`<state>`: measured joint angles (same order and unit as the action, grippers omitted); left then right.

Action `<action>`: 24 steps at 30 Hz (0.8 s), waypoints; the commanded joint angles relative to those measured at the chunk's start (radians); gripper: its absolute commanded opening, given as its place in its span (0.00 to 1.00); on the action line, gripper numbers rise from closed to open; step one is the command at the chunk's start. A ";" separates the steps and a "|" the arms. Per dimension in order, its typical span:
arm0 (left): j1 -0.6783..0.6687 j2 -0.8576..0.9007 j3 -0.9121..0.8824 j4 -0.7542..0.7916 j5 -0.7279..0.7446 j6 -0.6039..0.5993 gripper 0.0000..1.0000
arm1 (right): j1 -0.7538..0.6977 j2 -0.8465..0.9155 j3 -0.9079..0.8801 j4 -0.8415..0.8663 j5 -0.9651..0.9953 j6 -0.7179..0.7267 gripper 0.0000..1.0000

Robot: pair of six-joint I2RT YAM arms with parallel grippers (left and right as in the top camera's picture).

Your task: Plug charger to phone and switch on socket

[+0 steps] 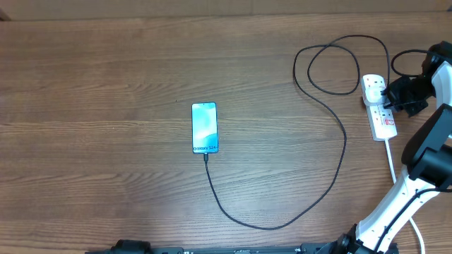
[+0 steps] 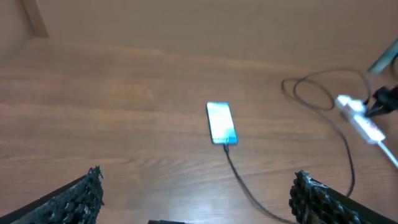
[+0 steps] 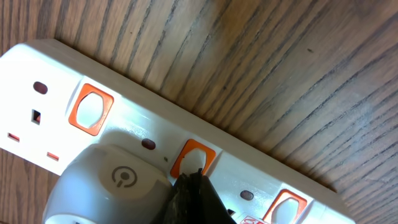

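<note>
Touching the socket (image 1: pixel 385 125) at the right side of the worktop (image 1: pixel 106 85), the right hand (image 1: pixel 390 94) is pinched narrow. In the wrist view its fingertips (image 3: pixel 189 199) merge into one dark point, with no gap showing and nothing held between them. That point sits right on the middle orange switch (image 3: pixel 194 155), tight beside a pale rounded plug (image 3: pixel 112 180) seated in the strip. Two more orange switches flank it, one on each side, both untouched.

Over to the left hand (image 2: pixel 198 180): it is spread wide, both fingers low at the frame's bottom corners, holding nothing and touching nothing.

The phone (image 1: pixel 205 128) lies flat mid-worktop, screen up and lit blue. The charger (image 1: pixel 345 144) is plugged into its near end. From there the black cable swings toward the front edge, curves up to the right, loops near the far edge and reaches the socket.

Now for room. There is broad bare wood to the left of the phone and beyond it. Between phone and socket only the cable crosses. The socket end is crowded, with the loop, the thick white cord (image 1: pixel 392 162) and the right arm close together near the right edge.
</note>
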<state>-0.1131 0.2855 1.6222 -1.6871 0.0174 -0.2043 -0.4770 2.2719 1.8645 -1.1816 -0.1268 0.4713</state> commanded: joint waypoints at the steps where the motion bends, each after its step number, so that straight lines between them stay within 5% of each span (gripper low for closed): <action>1: 0.008 -0.115 0.002 -0.002 -0.010 -0.010 1.00 | 0.026 0.067 0.005 -0.004 -0.032 -0.035 0.04; 24: 0.008 -0.195 0.003 -0.002 -0.010 -0.010 0.99 | 0.012 0.034 0.008 -0.232 0.125 -0.026 0.04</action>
<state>-0.1131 0.0990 1.6241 -1.6913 0.0174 -0.2043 -0.4370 2.3104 1.9064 -1.4170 -0.0612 0.4194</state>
